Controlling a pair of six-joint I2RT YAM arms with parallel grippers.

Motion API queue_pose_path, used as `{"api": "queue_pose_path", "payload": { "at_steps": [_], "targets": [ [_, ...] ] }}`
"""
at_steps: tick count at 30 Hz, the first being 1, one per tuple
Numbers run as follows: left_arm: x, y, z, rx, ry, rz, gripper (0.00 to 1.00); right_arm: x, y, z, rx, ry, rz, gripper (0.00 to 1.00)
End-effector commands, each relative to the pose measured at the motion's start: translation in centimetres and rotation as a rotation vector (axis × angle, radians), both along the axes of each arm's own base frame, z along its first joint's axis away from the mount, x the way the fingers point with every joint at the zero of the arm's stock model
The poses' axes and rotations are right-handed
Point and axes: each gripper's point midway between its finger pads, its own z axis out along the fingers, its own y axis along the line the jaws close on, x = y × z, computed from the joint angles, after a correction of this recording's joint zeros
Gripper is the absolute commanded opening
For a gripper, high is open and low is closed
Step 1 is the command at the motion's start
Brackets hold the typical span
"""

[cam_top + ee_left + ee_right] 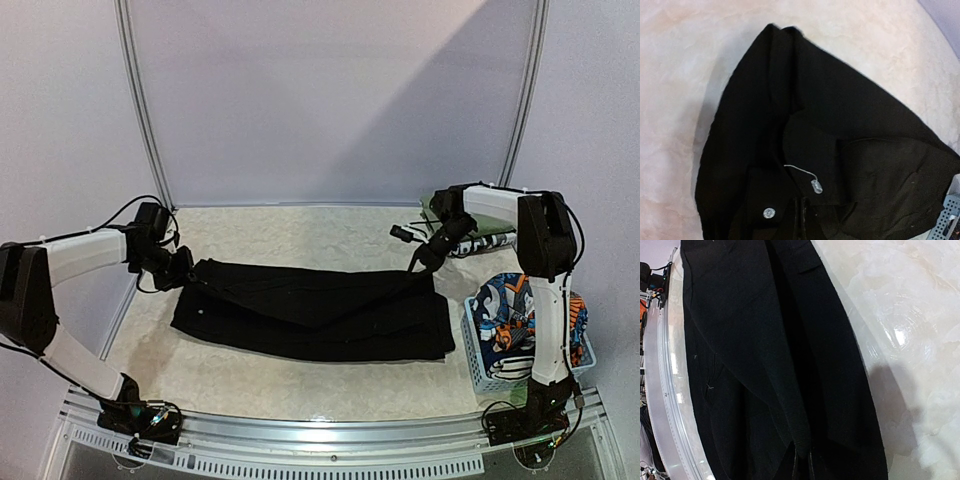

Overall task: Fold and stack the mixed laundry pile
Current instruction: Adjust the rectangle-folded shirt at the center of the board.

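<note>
**Black garment stretched between both arms, mid-fold**

Landmark: the pale blue basket [478, 372].

- Table [300, 385]: pale marbled top. The basket sits on it near its front edge.
- Black garment [320, 315]: the largest item. It lies long and flat just beside the basket and runs away from it to the left. Judged to be trousers, already doubled lengthwise. The stretched layout keeps the cloth mostly flat, though with some creases, for the next fold.
- Cartoon-print garment [505, 310]: bundled inside the basket, waiting its turn.
- Black-and-white printed piece [488, 246]: just behind the basket, folded.
- Olive-green cloth [432, 206]: further behind the basket, neatly folded.
- Right gripper [421, 262]: at the garment's end nearest the basket, on the far edge. Jaws are nearly closed and pinch a raised ridge of black cloth, which the right wrist view shows running straight into them.
- Left gripper [186, 270]: at the garment's end farthest from the basket. Jaws are fully closed and appear to nip the far corner. Its fingers show at the bottom edge of its own wrist view.
- Button [769, 213] and white tag loop [815, 187]: at the end away from the basket, so this is judged the waistband.

Paired grips on one long edge suggest that edge is to be carried over.
</note>
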Motion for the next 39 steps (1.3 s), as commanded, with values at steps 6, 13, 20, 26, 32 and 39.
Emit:
{"api": "queue_pose_path", "payload": {
  "at_steps": [6,13,20,26,32,39],
  "targets": [
    [4.4,-3.5,11.2,-0.072,-0.422,-0.179,0.00,0.2,0.2,-0.3,0.017,0.012,0.002,0.08],
    [4.7,-2.0,4.9,0.031,-0.237,-0.188,0.00,0.3,0.2,-0.5,0.016,0.017,-0.002,0.08],
    [2.9,-0.8,1.8,0.025,-0.145,-0.112,0.00,0.2,0.2,-0.5,0.016,0.023,-0.003,0.09],
    [1.1,0.5,-0.1,0.072,-0.060,-0.079,0.00,-0.1,0.0,-1.0,0.001,0.028,0.006,0.09],
    [1.5,1.2,-1.0,0.104,-0.044,-0.068,0.00,0.2,-0.1,-1.3,-0.006,0.025,-0.004,0.10],
    [3.7,0.1,3.6,0.065,-0.224,-0.102,0.00,0.4,-0.1,-1.3,-0.010,0.021,-0.011,0.10]
  ]
}}
